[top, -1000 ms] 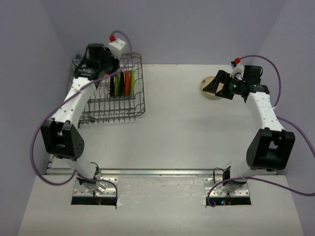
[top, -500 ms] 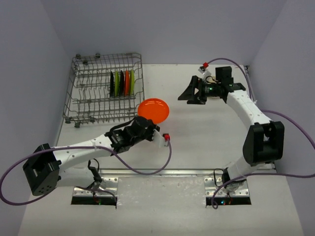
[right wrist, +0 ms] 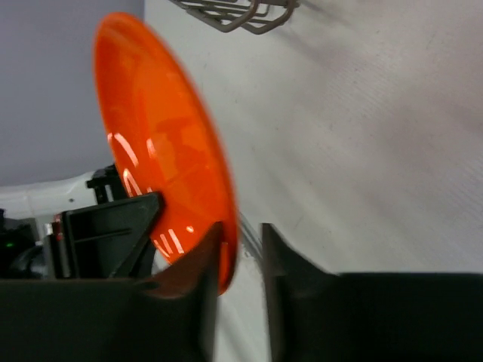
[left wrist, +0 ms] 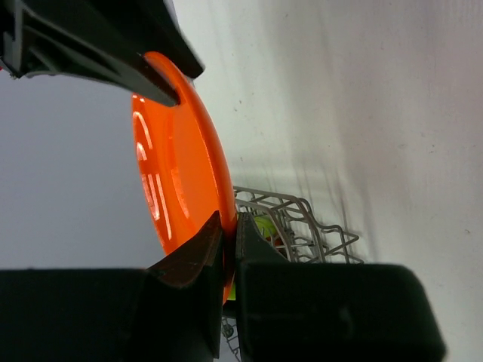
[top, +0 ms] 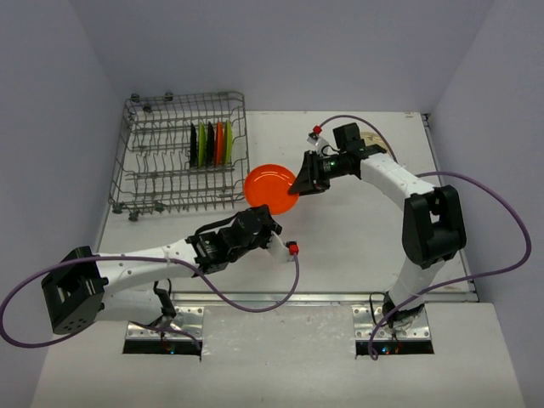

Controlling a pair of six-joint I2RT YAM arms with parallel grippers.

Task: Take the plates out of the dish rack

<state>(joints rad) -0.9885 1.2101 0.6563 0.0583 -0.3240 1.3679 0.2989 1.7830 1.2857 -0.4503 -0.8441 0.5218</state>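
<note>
An orange plate [top: 270,187] hangs above the table between both arms, just right of the dish rack [top: 136,161]. My left gripper [top: 270,211] is shut on its near rim; in the left wrist view the jaws [left wrist: 230,222] pinch the plate [left wrist: 177,166] edge-on. My right gripper [top: 299,185] has its fingers closed in on the opposite rim, seen in the right wrist view [right wrist: 241,234] with the plate [right wrist: 162,151] between them. Several plates [top: 211,143], black, lime green and orange, stand edge-on in the rack.
A cream plate [top: 372,136] lies at the back right of the table, mostly hidden behind the right arm. The rack's wire corner [left wrist: 302,219] shows behind the held plate. Purple cables loop beside both arms.
The left arm left the rack and carried an orange plate toward the middle. The right arm swung left from the cream plate and its wide jaws closed in on the orange plate's far rim.
</note>
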